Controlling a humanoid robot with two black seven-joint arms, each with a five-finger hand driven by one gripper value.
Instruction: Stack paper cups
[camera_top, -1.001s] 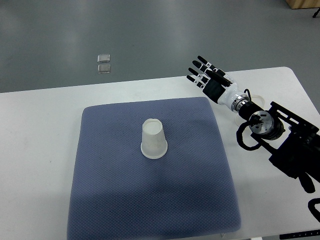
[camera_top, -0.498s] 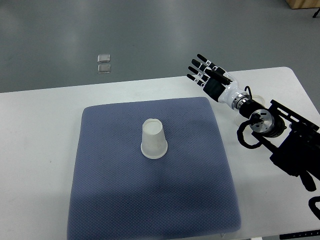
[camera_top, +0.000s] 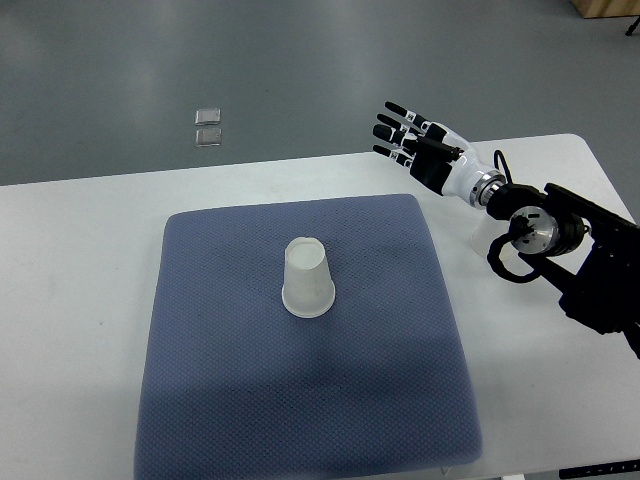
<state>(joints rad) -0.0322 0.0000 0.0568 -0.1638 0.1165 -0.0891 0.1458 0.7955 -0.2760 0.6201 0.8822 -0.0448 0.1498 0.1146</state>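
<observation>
Right hand (camera_top: 420, 150) empty, fingers spread, above table's (camera_top: 80, 260) far edge; upside-down paper cup (camera_top: 306, 278) mid-mat (camera_top: 220, 380).

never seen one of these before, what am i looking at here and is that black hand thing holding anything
This is one camera looking steeply down from a humanoid robot's own side of a white table. The black and white right hand has fingers like a person's, and its arm comes in from the picture's right edge. The fingers are spread and hold nothing; the hand hangs over the far edge of the table. The left arm is out of the picture. On the table lies a blue-grey mat, and near its middle a white paper cup stands upside down. A second pale cup seems to sit on the table beneath the arm, mostly hidden. The job is to stack the cups.
</observation>
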